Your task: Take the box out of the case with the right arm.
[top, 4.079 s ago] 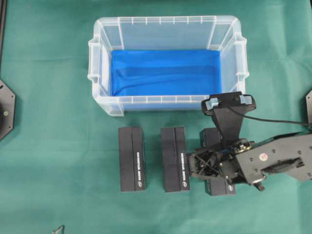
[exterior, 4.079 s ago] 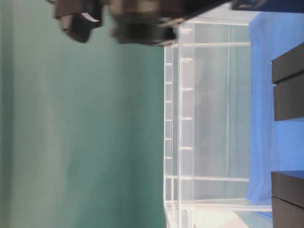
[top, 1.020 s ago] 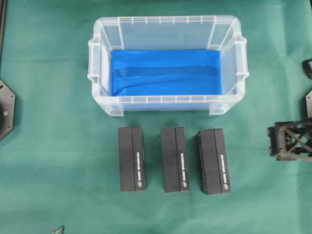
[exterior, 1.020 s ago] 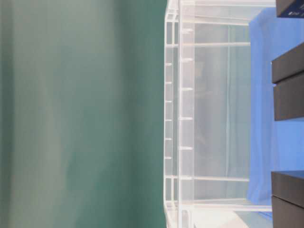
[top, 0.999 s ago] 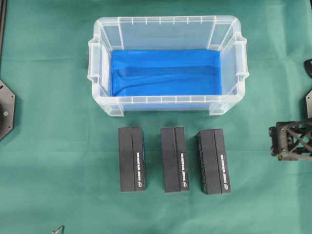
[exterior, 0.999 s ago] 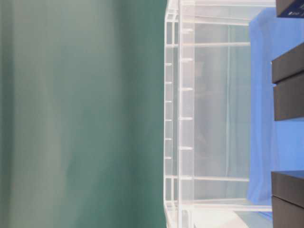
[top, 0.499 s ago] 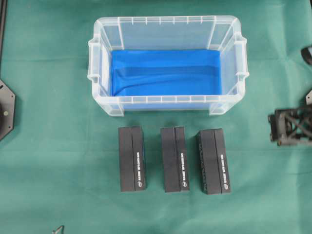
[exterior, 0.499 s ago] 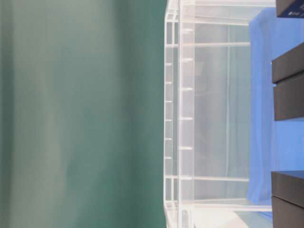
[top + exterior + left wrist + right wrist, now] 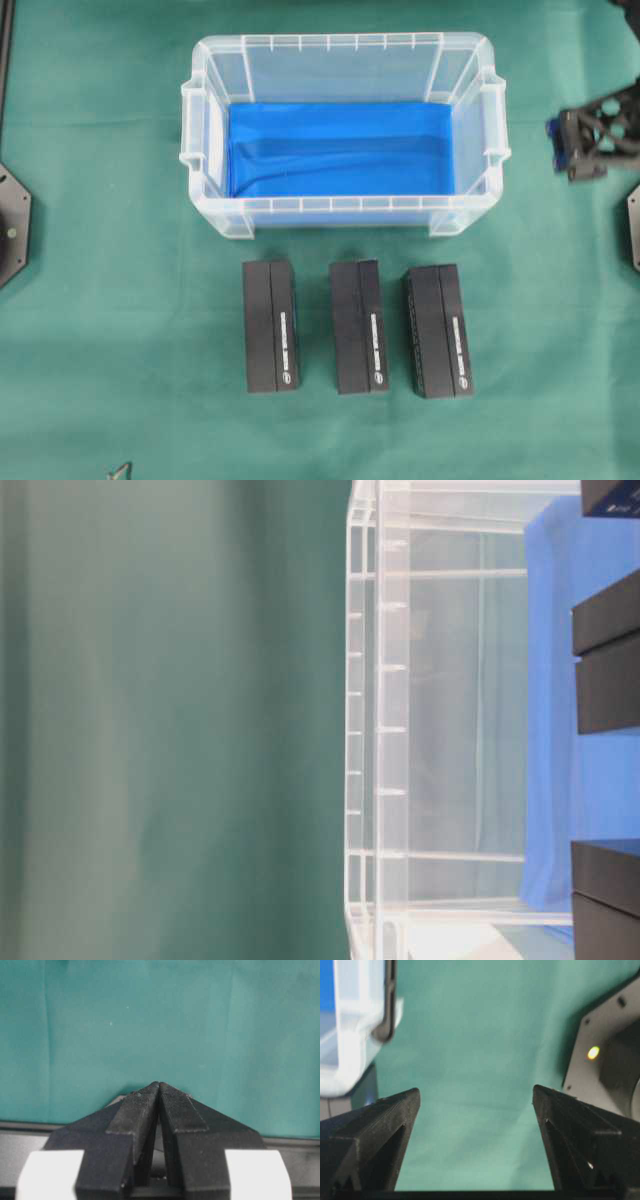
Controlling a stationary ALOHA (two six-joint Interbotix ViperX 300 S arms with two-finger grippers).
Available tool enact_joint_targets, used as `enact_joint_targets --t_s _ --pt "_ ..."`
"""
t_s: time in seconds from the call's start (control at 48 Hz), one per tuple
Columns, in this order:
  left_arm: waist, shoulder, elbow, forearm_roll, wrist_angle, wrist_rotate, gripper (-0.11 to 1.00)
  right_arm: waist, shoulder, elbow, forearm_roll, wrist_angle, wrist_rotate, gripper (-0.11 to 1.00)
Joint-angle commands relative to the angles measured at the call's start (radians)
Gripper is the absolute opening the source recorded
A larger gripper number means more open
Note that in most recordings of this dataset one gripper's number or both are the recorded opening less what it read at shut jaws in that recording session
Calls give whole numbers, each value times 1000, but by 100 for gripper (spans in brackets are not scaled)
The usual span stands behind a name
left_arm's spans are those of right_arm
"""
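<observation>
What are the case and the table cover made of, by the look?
Case: looks like clear moulded plastic, see-through ribbed walls, glossy; blue lining inside looks like creased fabric. Table cover: matte green cloth, going by its soft wrinkles.

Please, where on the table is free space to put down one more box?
Bare green cloth lies left of the three black boxes, and more right of them. The case holds only its blue lining. Between boxes and case the strip is narrow.

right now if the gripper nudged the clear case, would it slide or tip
The case would probably slide: it looks wide and low, with only blue lining inside, so likely light. The green cloth may drag or bunch. Tipping seems unlikely unless pushed high at the rim.
</observation>
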Motion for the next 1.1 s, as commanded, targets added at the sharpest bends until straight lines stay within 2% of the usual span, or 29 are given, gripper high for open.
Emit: enact_joint_targets --t_s 0.0,0.146,0.271,1.082 --pt "3 3 -11 2 -2 2 0 -51 -9 -9 -3 -14 -40 87" --pt "3 3 -11 2 -2 2 0 -115 -9 -9 -2 -31 -107 87" --pt "3 3 -12 3 -2 2 0 -138 -9 -9 2 -35 -132 87" --pt "3 3 -9 3 -2 2 0 -140 -5 -11 11 -37 -129 87"
